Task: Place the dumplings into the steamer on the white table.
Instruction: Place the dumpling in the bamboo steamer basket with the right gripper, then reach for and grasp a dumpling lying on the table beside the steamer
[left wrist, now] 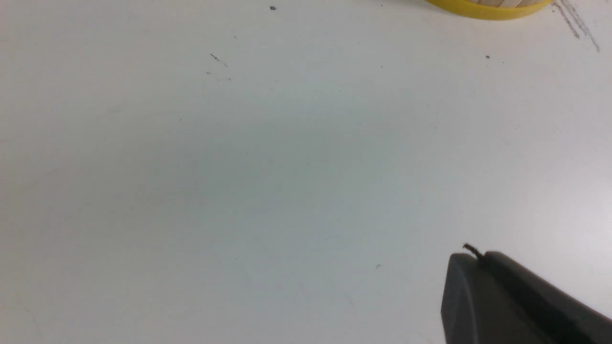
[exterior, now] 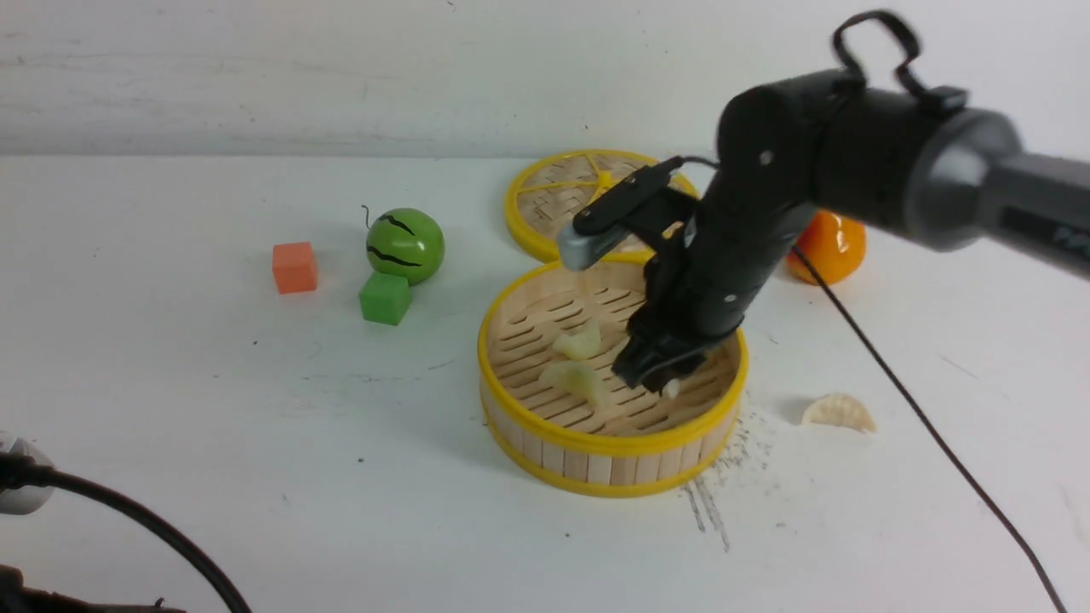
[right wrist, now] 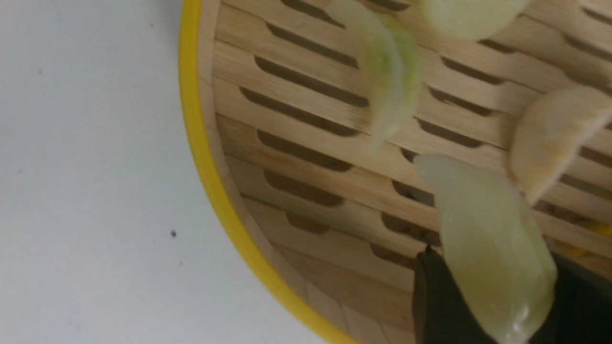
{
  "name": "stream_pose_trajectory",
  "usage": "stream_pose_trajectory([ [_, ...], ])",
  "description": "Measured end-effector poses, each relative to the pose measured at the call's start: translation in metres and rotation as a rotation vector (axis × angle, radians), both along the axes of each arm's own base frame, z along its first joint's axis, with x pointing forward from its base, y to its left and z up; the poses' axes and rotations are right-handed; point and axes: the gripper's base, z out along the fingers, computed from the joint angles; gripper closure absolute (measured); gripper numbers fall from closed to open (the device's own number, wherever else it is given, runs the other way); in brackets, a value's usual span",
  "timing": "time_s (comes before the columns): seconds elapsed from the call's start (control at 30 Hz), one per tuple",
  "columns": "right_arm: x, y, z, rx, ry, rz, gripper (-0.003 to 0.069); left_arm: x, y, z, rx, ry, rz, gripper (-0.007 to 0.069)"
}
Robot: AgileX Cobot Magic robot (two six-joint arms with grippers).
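The steamer (exterior: 519, 400) stands mid-table on the white table (exterior: 213, 426). My right gripper (exterior: 668, 383) reaches down inside it, shut on a pale greenish dumpling (right wrist: 492, 229) that sits between its two dark fingers (right wrist: 432, 296) just above the slats. In the right wrist view three other dumplings lie on the slatted floor: a greenish one (right wrist: 389, 71), one at the frame edge (right wrist: 471, 16) and a cream one (right wrist: 554, 134). The front view shows two of them (exterior: 579, 340) (exterior: 577, 379). Another dumpling (exterior: 839, 412) lies on the table right of the steamer. My left gripper (left wrist: 471, 258) is shut over bare table.
The woven lid (exterior: 553, 200) lies behind the steamer, with an orange (exterior: 839, 247) to its right. A green striped ball (exterior: 405, 245), a green cube (exterior: 385, 297) and an orange cube (exterior: 295, 266) sit at the left. A black cable (exterior: 920, 417) trails across the right side.
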Motion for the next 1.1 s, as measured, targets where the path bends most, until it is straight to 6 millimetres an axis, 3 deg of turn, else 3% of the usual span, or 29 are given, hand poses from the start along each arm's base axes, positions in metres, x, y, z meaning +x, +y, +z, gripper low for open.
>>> stream_pose_trajectory([
  [0.13, 0.007, 0.007, -0.028, -0.065, 0.024, -0.096, 0.0418, 0.0, 0.0, 0.0, 0.0, 0.0, 0.0, 0.0638],
  [0.23, 0.01, 0.006, -0.035, -0.084, 0.022, -0.133, 0.0414, 0.0, 0.0, 0.0, 0.0, 0.0, 0.0, 0.0638],
  [0.37, 0.011, 0.006, -0.031, -0.074, 0.026, -0.162, 0.034, 0.0, 0.0, 0.0, 0.0, 0.0, 0.0, 0.0638],
  [0.5, 0.004, 0.007, -0.007, -0.046, 0.075, -0.169, 0.0165, 0.0, 0.0, 0.0, 0.0, 0.001, 0.0, 0.0638],
  [0.63, -0.005, -0.002, 0.029, -0.039, 0.039, -0.113, 0.0095, 0.0, 0.0, 0.0, -0.002, 0.002, 0.0, 0.0636],
  [0.73, -0.004, -0.02, 0.044, -0.042, 0.031, -0.096, 0.0079, 0.0, 0.0, 0.0, -0.003, 0.003, 0.0, 0.0635],
  [0.83, 0.011, -0.061, 0.044, -0.072, 0.053, -0.105, 0.0081, 0.0, 0.0, 0.0, -0.003, 0.003, 0.0, 0.0634],
  [1.03, 0.032, -0.121, 0.006, -0.118, 0.145, 0.019, 0.0113, 0.0, 0.0, 0.0, -0.003, 0.002, 0.0, 0.0634],
  [1.1, 0.035, -0.129, -0.005, -0.128, 0.17, 0.054, 0.0121, 0.0, 0.0, 0.0, -0.003, 0.002, 0.0, 0.0632],
])
